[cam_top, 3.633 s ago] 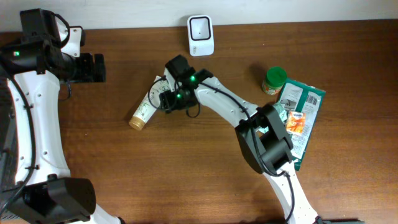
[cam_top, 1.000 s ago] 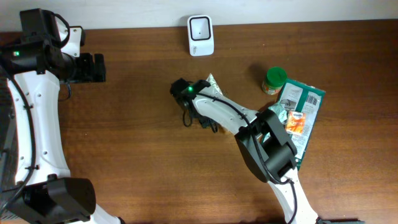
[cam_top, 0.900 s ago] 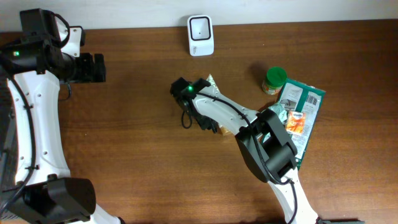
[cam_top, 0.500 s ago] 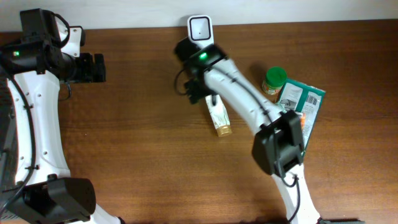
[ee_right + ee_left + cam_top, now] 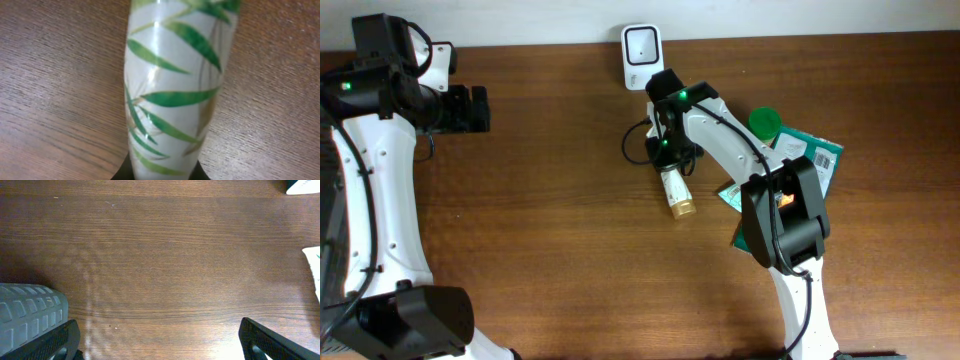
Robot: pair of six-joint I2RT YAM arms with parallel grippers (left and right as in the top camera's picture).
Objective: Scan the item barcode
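Right claw (image 5: 666, 160) grips the leaf-printed tube (image 5: 672, 188) on the near side of the white scanner (image 5: 642, 44); left claw (image 5: 475, 108) gapes open, far left. Pickup looks done; showing the barcode seems left to do.

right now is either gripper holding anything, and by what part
The right gripper is shut on the leaf-print tube, gripping its body near the end opposite the gold cap. The left gripper is open and holds nothing.
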